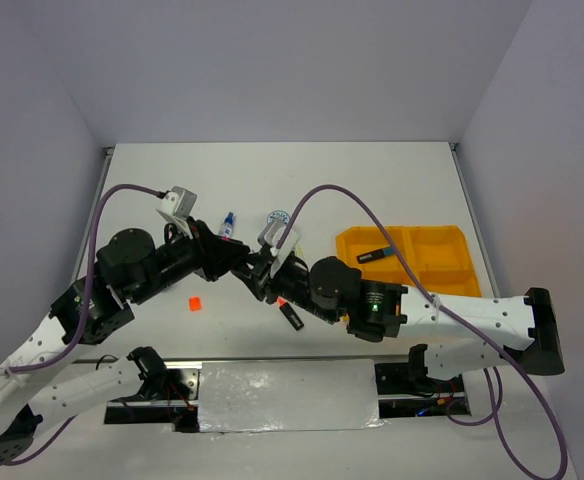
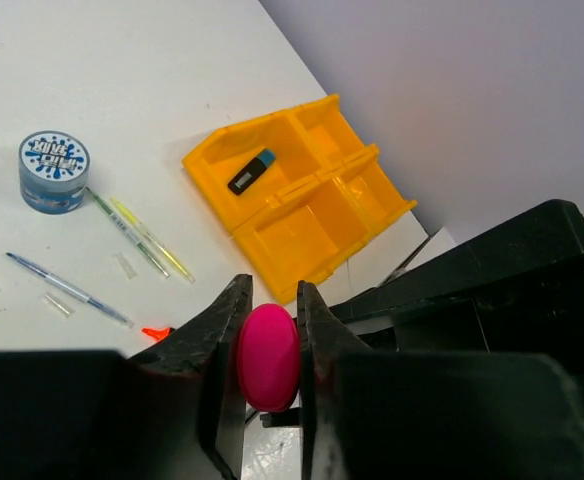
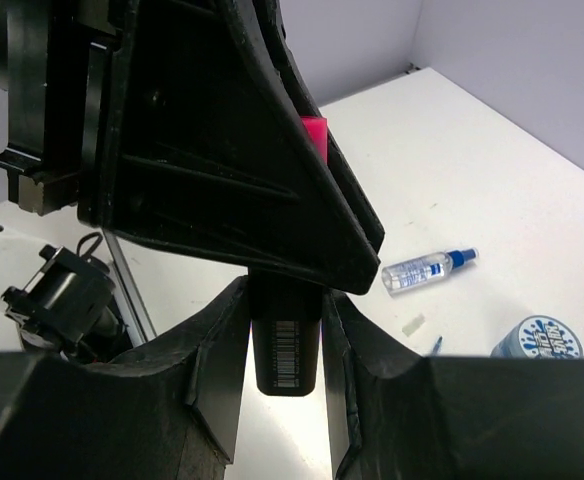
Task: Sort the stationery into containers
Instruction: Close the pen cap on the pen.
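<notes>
At the left, an orange cube [image 1: 195,302] lies loose on the table [image 1: 372,180], not yet sorted. Right of it the left gripper [image 2: 270,298] reaches to mid-table, its fingers pressed onto the cap of the pink highlighter [image 2: 268,358], which hangs in the air between the arms. Farther back lie a bottle [image 1: 228,226] and a pot [image 1: 278,219], with thin pens [image 2: 137,235] beside the pot. The right gripper [image 3: 285,295] meets the left one head-on and pinches the same pink highlighter by its black barrel. Both hold it at once, so this looks like a handover, though which arm is giving I cannot tell. Passing it rightward would make sense, since the tray is on that side. A loose highlighter [image 1: 292,317] lies on the table just near the right gripper. At the right sits the tray [image 1: 344,240], a blue highlighter [image 1: 372,256] in a left compartment. The other compartments look empty.
</notes>
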